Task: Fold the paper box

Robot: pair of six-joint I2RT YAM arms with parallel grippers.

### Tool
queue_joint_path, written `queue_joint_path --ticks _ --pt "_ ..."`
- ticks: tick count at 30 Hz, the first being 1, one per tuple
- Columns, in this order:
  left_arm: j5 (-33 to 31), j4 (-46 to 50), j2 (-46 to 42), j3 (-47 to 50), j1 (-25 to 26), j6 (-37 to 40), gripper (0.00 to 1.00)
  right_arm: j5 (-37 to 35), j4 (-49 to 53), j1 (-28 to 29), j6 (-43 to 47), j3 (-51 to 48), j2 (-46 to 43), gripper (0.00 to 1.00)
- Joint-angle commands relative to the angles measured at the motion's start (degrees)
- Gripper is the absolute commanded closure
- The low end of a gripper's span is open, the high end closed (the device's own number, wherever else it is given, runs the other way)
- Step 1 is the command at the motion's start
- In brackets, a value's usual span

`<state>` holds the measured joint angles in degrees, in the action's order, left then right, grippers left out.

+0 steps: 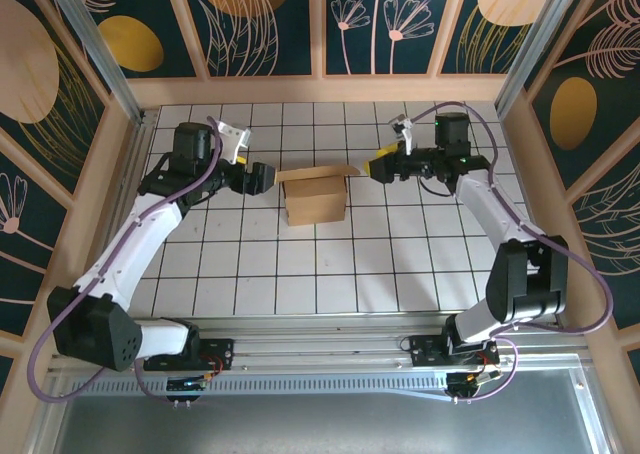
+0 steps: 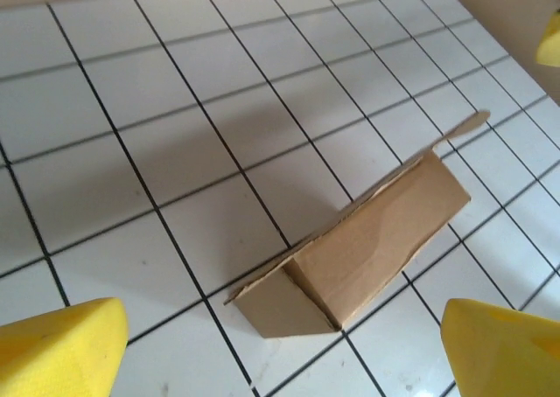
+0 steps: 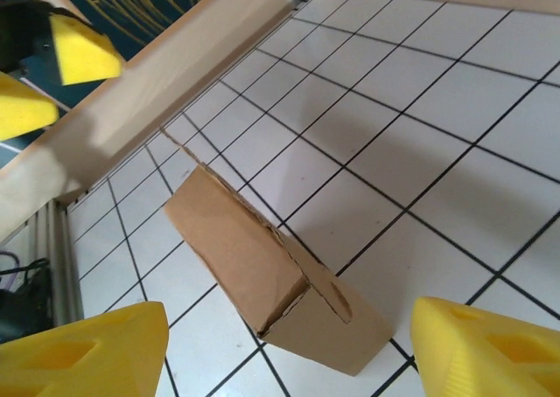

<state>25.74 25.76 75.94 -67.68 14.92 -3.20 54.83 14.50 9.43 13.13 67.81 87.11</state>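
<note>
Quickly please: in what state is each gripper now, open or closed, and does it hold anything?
Left gripper: open, holding nothing.
Right gripper: open, holding nothing; the paper box lies free.

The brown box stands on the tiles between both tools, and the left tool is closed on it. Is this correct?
Not quite. The left tool is open, not closed on the box: the left wrist view shows its fingers wide apart and clear of it. The rest is correct.
</note>
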Motion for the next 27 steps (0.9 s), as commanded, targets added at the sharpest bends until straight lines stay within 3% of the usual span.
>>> queue_joint_path --ticks 1,8,12,15,18,27 --pt "6.6 -0.4 1.5 0.5 -1.4 1.1 0.08 6.0 1.5 0.1 5.9 0.5 0.7 0.25" --pt "10.5 -1.3 5.6 0.4 -1.4 5.5 0.01 5.5 1.7 2.4 10.9 1.0 5.6 0.26" --pt "9.0 -2.3 5.5 1.0 -1.4 8.7 0.01 0.0 1.9 4.7 11.9 2.9 8.6 0.29" --pt "7.9 -2.7 6.5 0.7 -1.4 9.7 0.07 -1.1 2.4 5.4 12.2 3.9 10.6 0.34" --pt "6.8 -2.8 7.2 1.2 -1.3 9.9 0.19 -2.7 2.3 5.6 12.3 3.2 10.8 0.37" --pt "6.9 -4.1 6.4 3.1 -1.1 11.2 0.28 -7.1 0.8 4.9 12.6 2.8 6.4 0.46"
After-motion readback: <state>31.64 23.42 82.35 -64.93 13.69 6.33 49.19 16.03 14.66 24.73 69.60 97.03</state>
